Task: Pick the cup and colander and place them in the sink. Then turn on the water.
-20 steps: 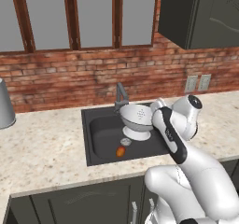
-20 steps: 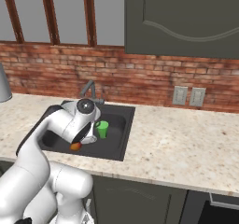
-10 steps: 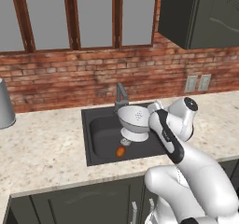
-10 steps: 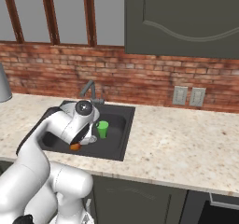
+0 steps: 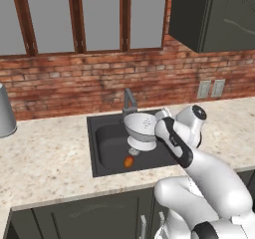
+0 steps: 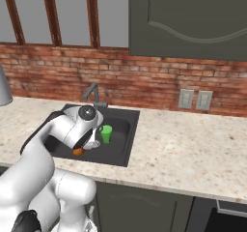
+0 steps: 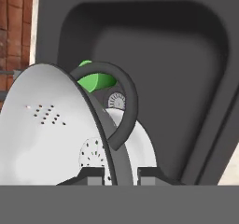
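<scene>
1. Change vs a sec ago: arm w/ colander (image 5: 141, 129) has crept slightly toward the faucet (image 5: 128, 101); bowl sits a bit lower over the basin. Small move only, looks like the lowering phase.
2. Gripper (image 7: 120, 171): jaws nearly together, clamped on the colander's rim/wall, as hand view shows, w/ the side handle (image 7: 122, 101) looping just ahead of the tips.
3. Meaning: colander is inside the sink (image 5: 112, 163) outline but prob. not released yet; release comes next, then the tap. No water running.
4. Contents: cup (image 6: 106, 133) stands upright in the sink, just beyond the gripper, past the colander. A small orange item (image 5: 128, 161) lies on the basin floor, below and beside the bowl. Colander itself looks empty.
5. Drain (image 7: 115, 100) partly visible behind the handle.
</scene>
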Tool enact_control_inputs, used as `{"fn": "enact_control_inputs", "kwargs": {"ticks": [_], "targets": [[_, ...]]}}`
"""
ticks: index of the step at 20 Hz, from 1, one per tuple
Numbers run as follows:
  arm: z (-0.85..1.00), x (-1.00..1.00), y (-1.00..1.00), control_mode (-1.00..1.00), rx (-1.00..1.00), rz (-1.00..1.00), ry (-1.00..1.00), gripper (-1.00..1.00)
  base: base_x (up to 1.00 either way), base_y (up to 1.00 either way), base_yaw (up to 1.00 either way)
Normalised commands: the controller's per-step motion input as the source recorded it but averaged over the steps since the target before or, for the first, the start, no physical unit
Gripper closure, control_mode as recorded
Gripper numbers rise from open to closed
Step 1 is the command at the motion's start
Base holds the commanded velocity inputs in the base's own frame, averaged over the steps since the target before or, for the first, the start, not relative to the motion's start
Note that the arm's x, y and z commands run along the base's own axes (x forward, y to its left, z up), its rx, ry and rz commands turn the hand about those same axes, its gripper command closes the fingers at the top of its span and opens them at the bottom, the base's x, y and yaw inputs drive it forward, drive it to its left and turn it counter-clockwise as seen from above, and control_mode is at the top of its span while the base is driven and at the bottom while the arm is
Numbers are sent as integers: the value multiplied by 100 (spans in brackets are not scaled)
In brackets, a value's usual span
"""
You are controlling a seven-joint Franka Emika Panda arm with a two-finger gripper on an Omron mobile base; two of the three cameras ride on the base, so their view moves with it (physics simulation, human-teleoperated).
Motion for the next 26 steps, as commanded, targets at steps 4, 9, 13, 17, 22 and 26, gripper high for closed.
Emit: {"fn": "enact_control_inputs", "kwargs": {"ticks": [4,9,13,17,22,26], "targets": [[-10,10,1,-100,0,0,0,100,0,0,0],[-11,6,0,-100,0,0,0,100,0,0,0],[-15,1,4,-100,0,0,0,100,0,0,0],[-16,2,11,-100,0,0,0,100,0,0,0],[-18,12,21,-100,0,0,0,100,0,0,0],[-18,13,26,-100,0,0,0,100,0,0,0]]}}
